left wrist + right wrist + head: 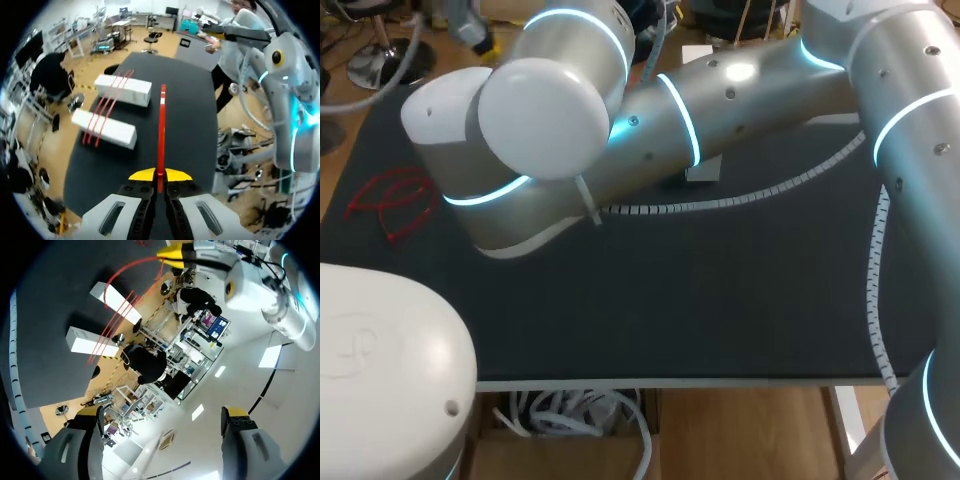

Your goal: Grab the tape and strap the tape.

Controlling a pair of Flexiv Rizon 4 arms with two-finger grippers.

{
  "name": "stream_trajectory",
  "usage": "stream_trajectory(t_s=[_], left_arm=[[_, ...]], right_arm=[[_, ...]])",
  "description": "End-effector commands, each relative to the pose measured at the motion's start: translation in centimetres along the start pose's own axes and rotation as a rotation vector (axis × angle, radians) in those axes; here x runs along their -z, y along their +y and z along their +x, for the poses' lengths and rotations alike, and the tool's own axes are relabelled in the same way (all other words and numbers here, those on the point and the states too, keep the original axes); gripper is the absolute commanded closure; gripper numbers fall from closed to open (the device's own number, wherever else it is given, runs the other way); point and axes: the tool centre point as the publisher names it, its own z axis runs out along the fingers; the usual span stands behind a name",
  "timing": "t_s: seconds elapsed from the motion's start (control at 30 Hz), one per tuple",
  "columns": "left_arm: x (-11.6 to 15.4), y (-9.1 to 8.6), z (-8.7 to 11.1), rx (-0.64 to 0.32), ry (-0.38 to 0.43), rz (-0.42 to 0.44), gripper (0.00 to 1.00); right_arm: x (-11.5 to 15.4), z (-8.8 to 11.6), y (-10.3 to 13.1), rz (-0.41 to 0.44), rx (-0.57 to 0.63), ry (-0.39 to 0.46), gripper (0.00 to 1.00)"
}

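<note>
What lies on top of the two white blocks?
Thin red tapes lie across both blocks, spanning the gap between them. Their count is unclear, and in the head view an arm covers most of the blocks.

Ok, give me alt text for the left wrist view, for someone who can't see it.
The left gripper is shut on a red tape that runs straight ahead of it over the black table. Beside the tape, two white boxes lie apart on the table, with thin red strips laid across both.
</note>
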Motion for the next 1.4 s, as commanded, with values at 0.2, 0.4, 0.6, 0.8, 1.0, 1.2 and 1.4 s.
stream_trajectory(t_s=[0.2,0.4,0.6,0.8,1.0,1.2,1.4], left_arm=[[-1.1,11.6,0.2,0.257,0.085,-0.091,1.0],[-1.9,17.2,-1.3,0.351,0.119,-0.11,1.0],[-3.1,22.2,-3.0,0.466,0.147,-0.109,1.0],[-3.9,24.4,-3.6,0.515,0.179,-0.092,0.7],[-4.5,23.8,-3.5,0.501,0.172,-0.057,0.04],[-5.2,22.5,-2.4,0.499,0.166,-0.017,0.0],[-4.5,17.4,0.1,0.439,0.109,0.115,0.0]], right_arm=[[0.0,-0.1,-0.2,-0.002,0.004,0.001,0.0],[0.0,-0.1,-0.2,-0.002,0.004,0.001,0.0],[0.0,-0.1,-0.2,-0.002,0.004,0.001,0.0],[0.0,-0.1,-0.2,-0.002,0.004,0.001,0.0],[0.0,-0.1,-0.2,-0.002,0.004,0.001,0.0],[0.0,-0.1,-0.2,-0.002,0.004,0.001,0.0],[0.0,-0.1,-0.2,-0.002,0.004,0.001,0.0]])
